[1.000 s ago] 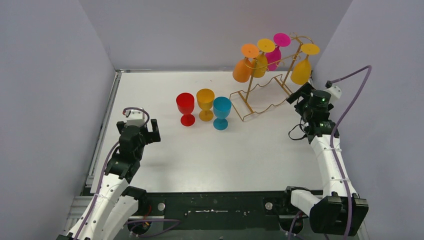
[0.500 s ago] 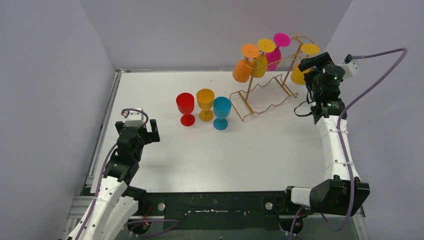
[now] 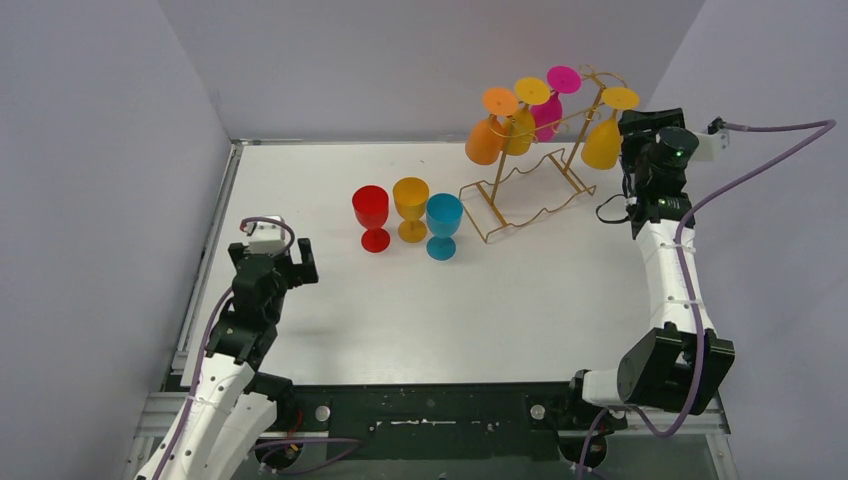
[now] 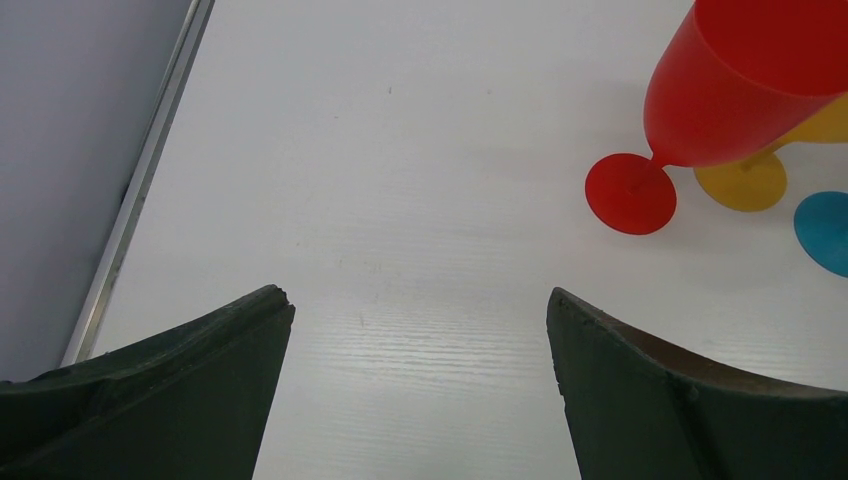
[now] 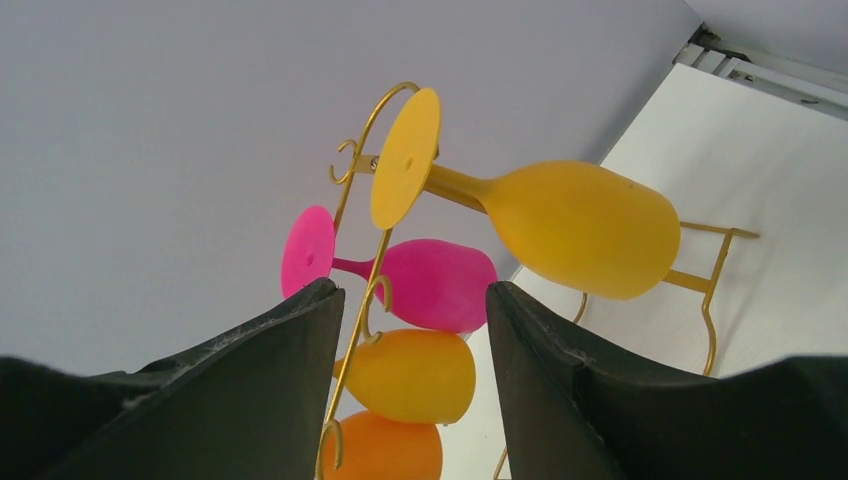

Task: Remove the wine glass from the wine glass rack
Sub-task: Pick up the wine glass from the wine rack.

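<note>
Right wrist view shows the right gripper point(image 5: 412, 290) part open and empty before the yellow glass point(image 5: 585, 228); rack point(image 5: 690, 280) wire and pink glass point(image 5: 435, 280) stand between.

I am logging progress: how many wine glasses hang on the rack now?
4: orange glass, amber glass and magenta glass in a row on the rack's left; yellow glass at its right end. None seems hidden.

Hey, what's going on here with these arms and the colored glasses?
The right claw, open, is up beside the yellow wine glass hanging at the right end of the wine glass rack, not gripping it. Four hang there in all. The left claw hovers open over the table near the red glass.
</note>
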`<action>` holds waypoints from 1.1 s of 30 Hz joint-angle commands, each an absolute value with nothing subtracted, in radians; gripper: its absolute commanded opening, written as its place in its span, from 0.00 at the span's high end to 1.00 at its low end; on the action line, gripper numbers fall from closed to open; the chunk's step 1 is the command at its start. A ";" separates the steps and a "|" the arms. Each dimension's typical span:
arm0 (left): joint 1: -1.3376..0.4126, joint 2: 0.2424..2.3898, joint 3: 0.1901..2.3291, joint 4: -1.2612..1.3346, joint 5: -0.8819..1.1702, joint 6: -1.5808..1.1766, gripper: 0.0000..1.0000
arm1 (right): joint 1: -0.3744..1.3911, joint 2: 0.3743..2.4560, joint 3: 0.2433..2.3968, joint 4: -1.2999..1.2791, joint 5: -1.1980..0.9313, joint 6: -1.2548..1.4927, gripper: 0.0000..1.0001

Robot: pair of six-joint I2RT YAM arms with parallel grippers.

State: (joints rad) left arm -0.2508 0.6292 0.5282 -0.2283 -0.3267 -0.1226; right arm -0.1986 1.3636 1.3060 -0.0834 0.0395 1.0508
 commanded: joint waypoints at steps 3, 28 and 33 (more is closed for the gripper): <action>-0.242 0.617 0.544 -0.188 -0.301 -0.110 0.03 | -0.258 1.358 1.226 0.151 -0.068 1.116 0.47; -0.235 0.619 0.544 -0.189 -0.276 -0.106 0.03 | -0.336 1.407 1.143 0.414 -0.240 1.207 0.50; -0.235 0.624 0.545 -0.188 -0.267 -0.105 0.03 | -0.330 1.447 1.222 0.377 -0.293 1.216 0.50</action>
State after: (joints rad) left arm -0.2401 0.6224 0.5282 -0.2283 -0.2848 -0.1188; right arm -0.3336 1.4151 1.1252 0.3473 -0.2512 1.2098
